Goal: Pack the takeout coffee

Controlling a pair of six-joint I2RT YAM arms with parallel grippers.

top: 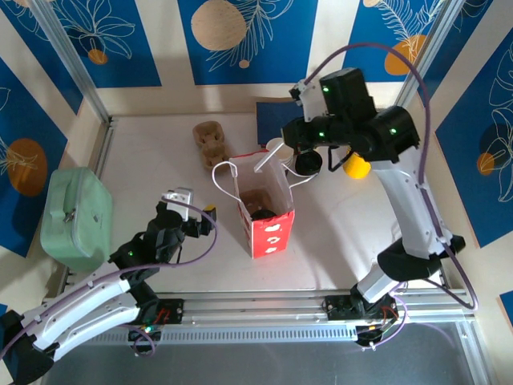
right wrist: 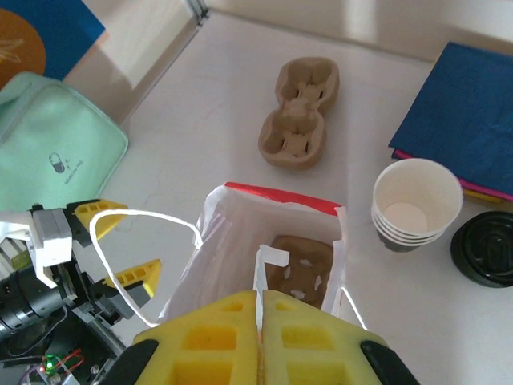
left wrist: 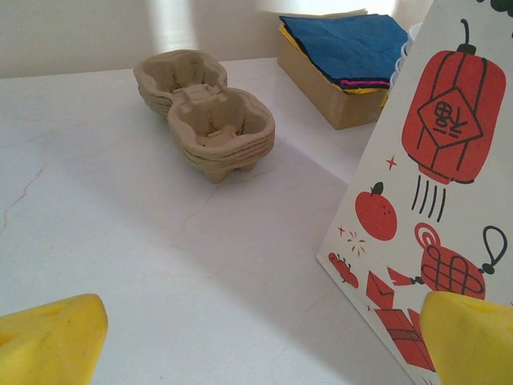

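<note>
In the top view, with 12 o'clock at the far side of the surface point(top: 160, 176), a red and white paper bag point(top: 271, 228) stands open in the middle. Inside it lies a brown pulp tray point(right wrist: 298, 269). At the 6 o'clock end of the bag there is a dark round shape which seems to be the black lid of the takeout coffee point(top: 270, 213), but I cannot tell this for sure.

The left fingers point(top: 205, 216) are spread wide apart and hold nothing. They are low, near the bag at its 9 o'clock side and pointing toward it. The right fingers point(right wrist: 259, 337) are pressed together with a thin white strip between them. They hang in the air at 12 o'clock from the bag.

A stack of pulp cup carriers point(left wrist: 207, 112) rests at 11 o'clock from the bag. The white cups point(right wrist: 417, 200) are at 12 o'clock, and the loose black lids point(right wrist: 485, 249) are just beside them. Blue napkins point(left wrist: 345, 44) lie in a cardboard box behind the cups. A mint-green pouch point(top: 76, 216) lies at 9 o'clock, well apart from the bag.
</note>
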